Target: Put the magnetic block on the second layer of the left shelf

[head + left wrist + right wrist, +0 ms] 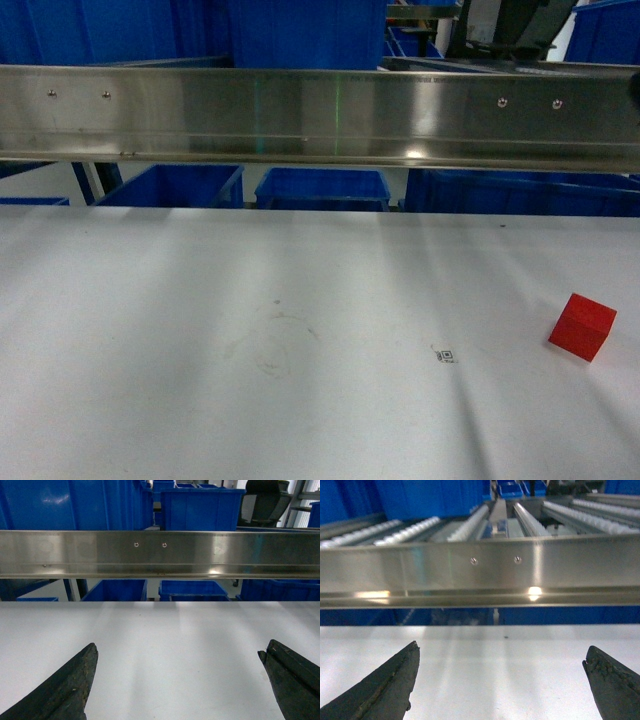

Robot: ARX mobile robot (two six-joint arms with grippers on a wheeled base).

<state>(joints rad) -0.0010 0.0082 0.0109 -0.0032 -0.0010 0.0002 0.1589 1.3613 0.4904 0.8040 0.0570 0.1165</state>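
Red matte cube of a magnetic block [582, 326] looked light and rigid, so I'd pinch opposite flat faces; both grippers' jaws gaped empty.

No readable text, brand, number or sign found in any view. Only mark: small square printed code [444, 354] on white worktop [200, 400], toward its right edge and nearer front edge than back; too small to decode. Steel rail [320, 115] carried screw heads only, no lettering. Blue bins [320, 187] beyond back edge showed no labels.
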